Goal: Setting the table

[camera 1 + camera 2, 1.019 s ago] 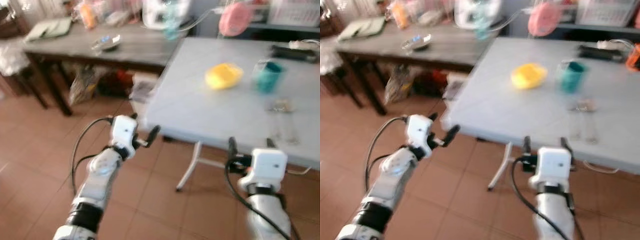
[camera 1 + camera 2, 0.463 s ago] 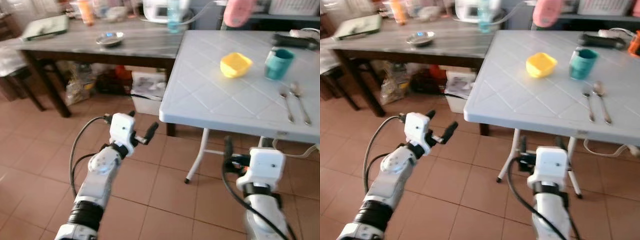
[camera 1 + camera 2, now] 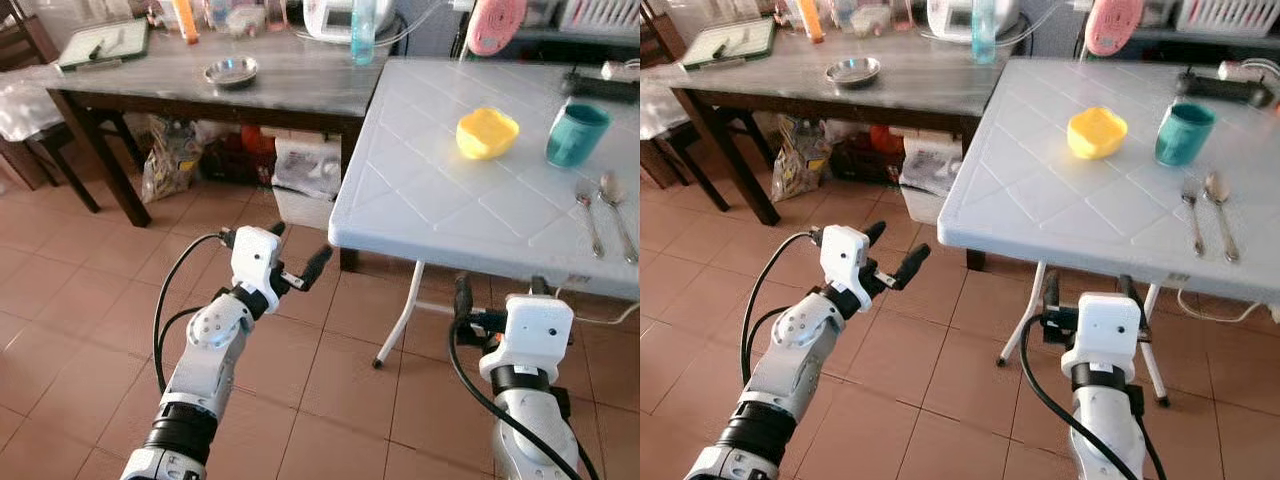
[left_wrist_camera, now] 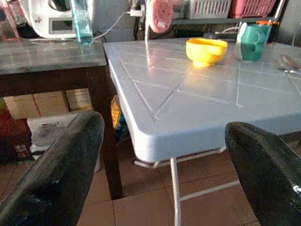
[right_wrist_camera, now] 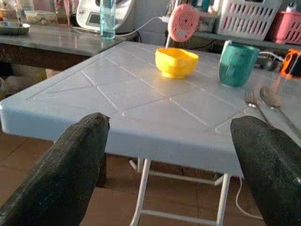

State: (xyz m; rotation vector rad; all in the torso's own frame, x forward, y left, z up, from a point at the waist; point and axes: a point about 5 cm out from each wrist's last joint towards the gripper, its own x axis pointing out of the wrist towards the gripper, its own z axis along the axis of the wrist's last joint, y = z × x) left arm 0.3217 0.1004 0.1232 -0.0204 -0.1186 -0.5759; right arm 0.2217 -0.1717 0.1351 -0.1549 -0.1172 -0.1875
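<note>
A white folding table (image 3: pixel 440 190) stands ahead to my right. On it are a yellow bowl (image 3: pixel 487 132), a teal cup (image 3: pixel 577 134), and a fork (image 3: pixel 589 215) beside a spoon (image 3: pixel 615 200). My left gripper (image 3: pixel 297 248) is held open and empty over the tiled floor, just short of the table's near left corner. My right gripper (image 3: pixel 500 292) is open and empty too, just in front of the table's front edge. Both wrist views look between black fingers (image 4: pixel 56 174) (image 5: pixel 61 169) toward the bowl (image 5: pixel 175 61) and cup (image 5: pixel 235 63).
A dark wooden table (image 3: pixel 220 95) at the back left carries a metal dish (image 3: pixel 231 71), a bottle (image 3: pixel 363 28) and an appliance. Boxes and bags (image 3: pixel 300 170) sit under it. The white table's metal legs (image 3: pixel 400 325) stand just ahead of me. Brown floor tiles (image 3: pixel 80 330) spread to the left.
The whole picture has shifted and sharpened, so the camera moved. The white table now sits a little further right. Both grippers keep the same open pose.
</note>
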